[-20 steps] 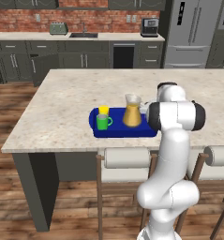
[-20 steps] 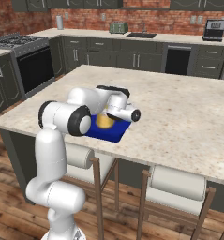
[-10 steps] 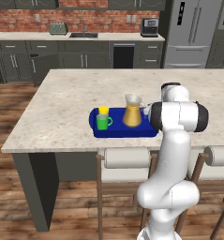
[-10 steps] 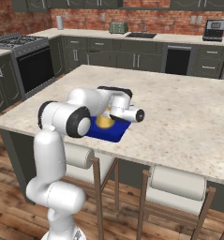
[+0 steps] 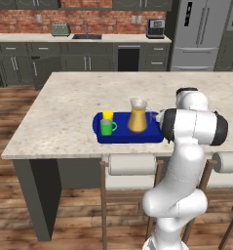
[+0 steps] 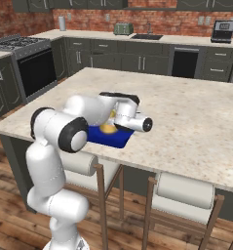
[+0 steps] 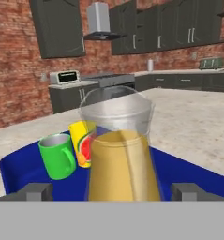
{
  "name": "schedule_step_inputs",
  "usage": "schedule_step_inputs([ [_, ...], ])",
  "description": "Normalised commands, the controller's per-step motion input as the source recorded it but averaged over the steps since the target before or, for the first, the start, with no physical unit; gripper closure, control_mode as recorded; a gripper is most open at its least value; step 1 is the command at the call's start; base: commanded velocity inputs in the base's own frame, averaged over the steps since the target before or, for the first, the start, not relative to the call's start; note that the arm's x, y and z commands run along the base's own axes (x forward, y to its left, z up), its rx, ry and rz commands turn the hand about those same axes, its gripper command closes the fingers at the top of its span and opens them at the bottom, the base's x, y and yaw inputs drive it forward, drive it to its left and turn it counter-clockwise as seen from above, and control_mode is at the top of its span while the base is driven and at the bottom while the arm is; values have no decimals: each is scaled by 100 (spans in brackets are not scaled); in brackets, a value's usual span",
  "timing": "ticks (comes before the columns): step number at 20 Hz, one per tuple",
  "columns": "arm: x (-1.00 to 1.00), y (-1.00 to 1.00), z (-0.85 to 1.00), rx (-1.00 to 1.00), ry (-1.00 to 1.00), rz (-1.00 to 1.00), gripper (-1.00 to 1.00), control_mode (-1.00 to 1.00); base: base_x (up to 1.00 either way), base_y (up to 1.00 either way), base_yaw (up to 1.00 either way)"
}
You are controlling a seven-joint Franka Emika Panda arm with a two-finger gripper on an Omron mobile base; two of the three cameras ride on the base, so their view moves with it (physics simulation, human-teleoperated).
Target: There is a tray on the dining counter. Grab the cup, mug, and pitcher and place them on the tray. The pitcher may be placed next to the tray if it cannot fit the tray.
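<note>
On tray (image 5: pixel 125 135): pitcher (image 5: pixel 137 116), mug (image 5: pixel 106 127), cup (image 5: pixel 108 115) | jaws wide open, holding nothing | no legible writing

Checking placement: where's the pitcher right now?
In the left base view the pitcher stands upright on the blue tray, right of the mug and cup.

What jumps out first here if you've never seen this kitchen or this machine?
A bright blue tray sits on the pale stone dining counter, carrying a clear pitcher of amber drink, a green mug and a yellow cup. The big white arm's open gripper points at the pitcher.
</note>
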Motion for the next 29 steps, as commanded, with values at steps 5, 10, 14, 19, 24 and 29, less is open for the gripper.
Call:
schedule_step_inputs([
  [5,-34,0,52,0,12,-15,-100,-100,0,0,0],
  [10,-61,0,57,0,19,-13,-100,-100,0,0,0],
  [14,-81,0,57,0,21,-14,-100,-100,0,0,0],
  [19,-72,0,61,0,23,-17,-100,-100,0,0,0],
  [24,-84,0,52,0,27,-18,-100,-100,0,0,0],
  [29,-93,0,34,-2,18,-15,-100,-100,0,0,0],
])
